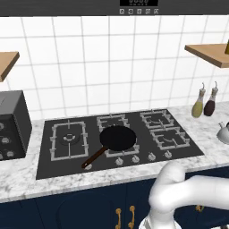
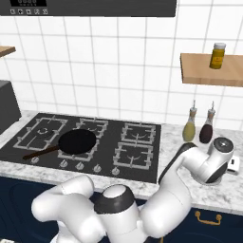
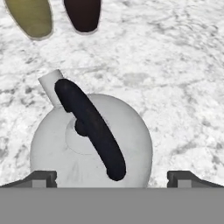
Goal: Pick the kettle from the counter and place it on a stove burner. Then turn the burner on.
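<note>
The kettle (image 3: pixel 131 127) is a squat pale grey pot with a black arched handle (image 3: pixel 89 127) and a short spout (image 3: pixel 51 85). It stands upright on the white marble counter (image 3: pixel 175 65). My gripper (image 3: pixel 112 178) hovers right above it, open, with one fingertip (image 3: pixel 41 177) on each side of the body and nothing held. From the left base view the kettle (image 1: pixel 223 132) sits at the far right of the counter (image 1: pixel 210 150), right of the black stove (image 1: pixel 44 156). The stove's silver knobs (image 1: pixel 135 159) line its front edge.
A black pan (image 1: pixel 117 137) with a brown handle rests on the stove's middle burner. Two slim bottles (image 1: pixel 198 104) (image 1: pixel 210 103) stand behind the kettle by the wall. A dark grey appliance (image 1: pixel 13 125) sits left of the stove. A wooden shelf (image 2: pixel 199 71) with a jar (image 2: pixel 218 55) hangs above.
</note>
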